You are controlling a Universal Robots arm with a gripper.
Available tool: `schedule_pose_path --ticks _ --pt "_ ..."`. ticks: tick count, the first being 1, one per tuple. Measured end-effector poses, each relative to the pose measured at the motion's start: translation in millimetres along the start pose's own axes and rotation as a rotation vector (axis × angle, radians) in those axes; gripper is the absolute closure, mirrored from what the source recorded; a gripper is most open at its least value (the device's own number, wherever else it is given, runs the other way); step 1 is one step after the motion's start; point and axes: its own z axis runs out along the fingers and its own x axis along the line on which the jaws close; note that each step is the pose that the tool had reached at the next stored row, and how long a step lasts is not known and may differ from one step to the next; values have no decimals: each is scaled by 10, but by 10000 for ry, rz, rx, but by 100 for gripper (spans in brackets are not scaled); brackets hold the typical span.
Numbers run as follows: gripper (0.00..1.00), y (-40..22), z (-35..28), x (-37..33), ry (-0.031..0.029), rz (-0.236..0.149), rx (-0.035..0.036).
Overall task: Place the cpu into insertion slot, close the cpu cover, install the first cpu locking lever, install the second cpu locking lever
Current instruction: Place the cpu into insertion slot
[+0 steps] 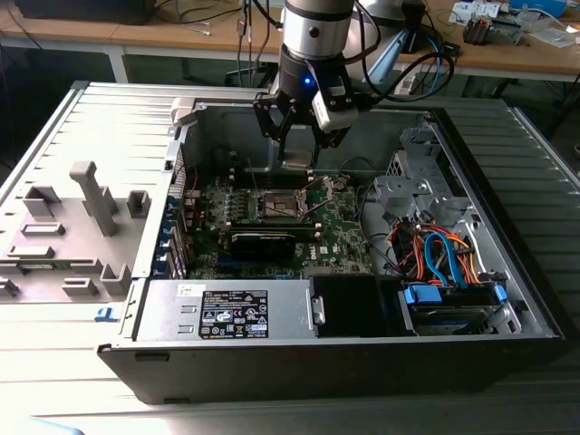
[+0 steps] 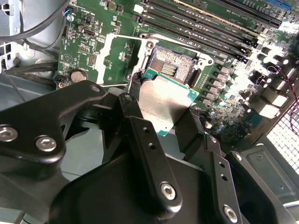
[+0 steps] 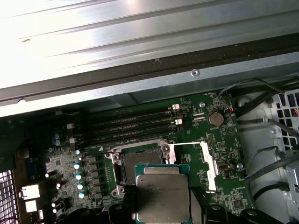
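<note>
Fingers point(image 2: 130, 106) of gripper point(image 2: 161, 112) sit closest in second wrist view: black, drawn in narrow on two opposite edges of the cpu point(image 2: 164, 103). Chip is held w/ metal lid toward camera, and a green substrate rim is visible at its edges. Same grasp is noted in first wrist view, where cpu point(image 3: 163, 193) is carried flat w/ its silver-grey top unobstructed.

Cpu is judged not yet seated. Insertion slot point(image 2: 170, 70) is seen open, contact field exposed and nothing in it. It lies just beyond the chip's leading edge, i.e. ahead of the fingertips, away from the finger bases. In first wrist view the chip overlaps the near part of the slot point(image 3: 133, 161), so the cpu is over the socket's near edge, not centred. Chip edges look approx. parallel to the socket frame; no marked twist is noted. Chip is square, so no long axis applies. Height above socket cannot be told from the wrist views. In exterior view the gripper point(image 1: 298, 156) is seen inside the open PC case point(image 1: 362, 362), above the motherboard point(image 1: 349, 231), w/ slot point(image 1: 276, 207) lower in frame.

Cpu cover point(image 3: 210, 165) is swung open to one side of the slot, apparently clear of the chip. It is also seen as a silvery frame point(image 2: 103, 58) in second wrist view. Memory slots point(image 3: 135, 123) run beyond the socket, on the far side from the gripper.

Est. status: placement step in hand; cover not closed, levers not done.
</note>
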Motion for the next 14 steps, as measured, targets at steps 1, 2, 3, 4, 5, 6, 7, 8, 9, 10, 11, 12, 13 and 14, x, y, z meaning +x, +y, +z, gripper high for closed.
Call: schedule_pose_path --ticks 1,2,3,4,5,6,7,8,9,10,11,12,13,14 --pt "45 0 0 0 0 3 -1" --pt "45 0 0 0 0 16 -1" --pt "45 0 0 0 -1 32 -1" --pt "45 0 0 0 -1 37 -1" --pt "45 0 0 0 -1 40 -1" --pt "45 0 0 0 -1 45 -1" --pt "45 0 0 0 -1 48 -1" --pt "45 0 0 0 -1 55 -1" --pt "45 0 0 0 -1 61 -1" --pt "45 0 0 0 -1 64 -1" --pt "45 0 0 0 -1 68 -1" --pt "45 0 0 0 -1 73 -1" --pt "45 0 1 0 -2 76 -2" --pt "45 0 0 0 -1 86 -2"
